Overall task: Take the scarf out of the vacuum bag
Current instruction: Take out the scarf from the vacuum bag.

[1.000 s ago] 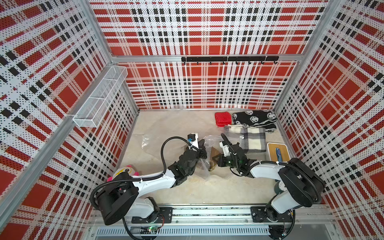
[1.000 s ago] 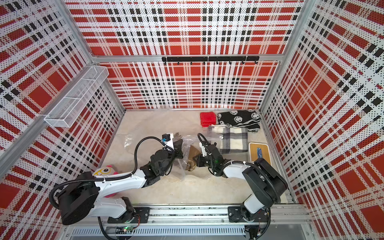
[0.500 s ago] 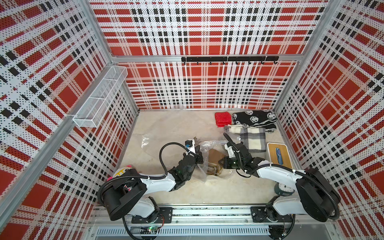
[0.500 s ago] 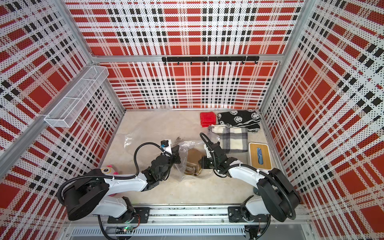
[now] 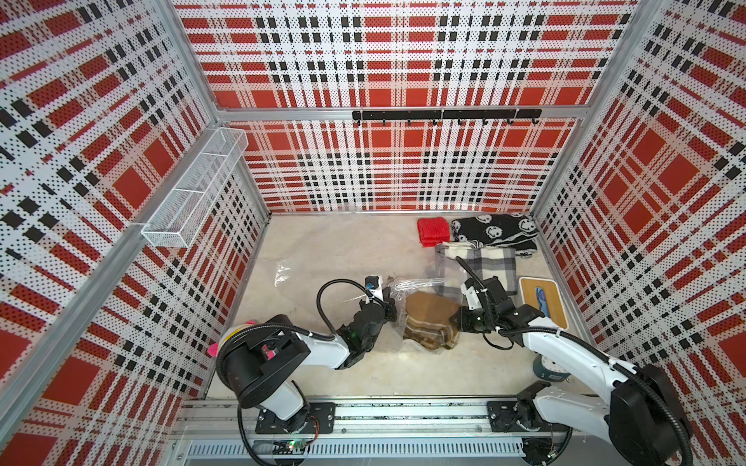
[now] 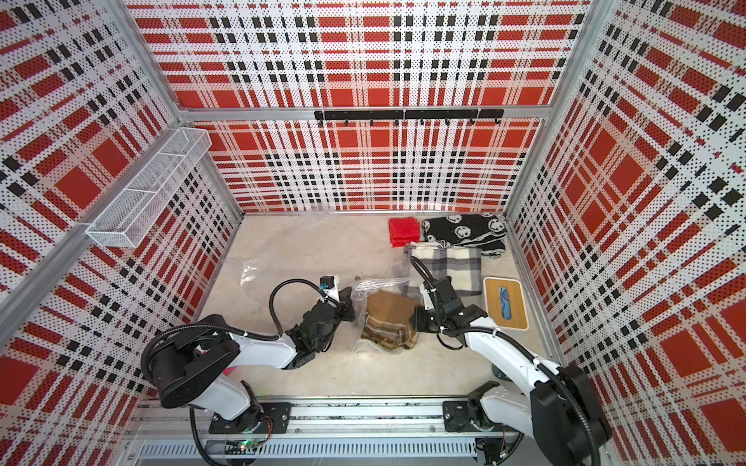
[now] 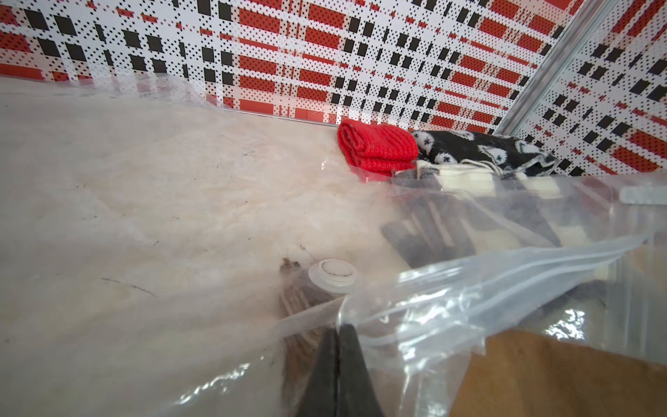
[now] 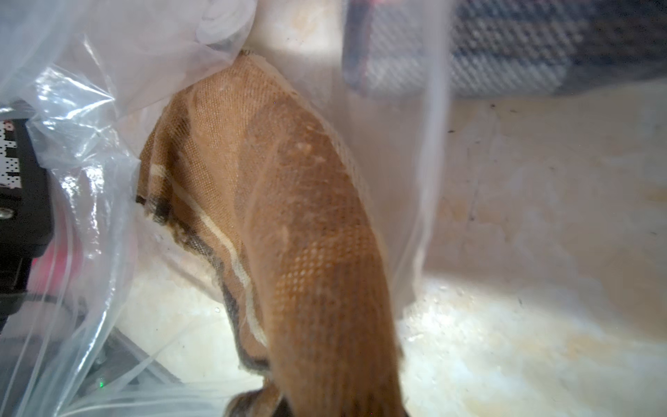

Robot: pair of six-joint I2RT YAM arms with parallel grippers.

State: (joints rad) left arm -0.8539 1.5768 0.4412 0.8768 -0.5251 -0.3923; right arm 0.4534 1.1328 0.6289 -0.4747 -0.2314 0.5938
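Note:
The vacuum bag (image 5: 405,287) is clear crinkly plastic lying mid-floor in both top views, its round white valve (image 7: 334,276) showing in the left wrist view. A brown scarf (image 5: 428,318) with plaid stripes lies folded at the bag's mouth, plastic still over its left part. My left gripper (image 5: 392,312) is shut on the bag's zip-seal edge (image 7: 469,285), fingertips pinched together (image 7: 337,328). From the right, my right gripper (image 5: 458,320) is shut on the scarf (image 8: 288,216); the cloth hides its fingertips in the right wrist view.
A red knit piece (image 5: 432,230), a black skull-print scarf (image 5: 494,232) and a grey plaid scarf (image 5: 480,266) lie at the back right. A wooden tray (image 5: 524,284) sits by the right wall. A loose bit of clear plastic (image 5: 282,272) lies left.
The two grippers have drawn apart: the right one moved right with the scarf, the left one held the bag and dropped lower. The scarf now lies spread flatter and further out.

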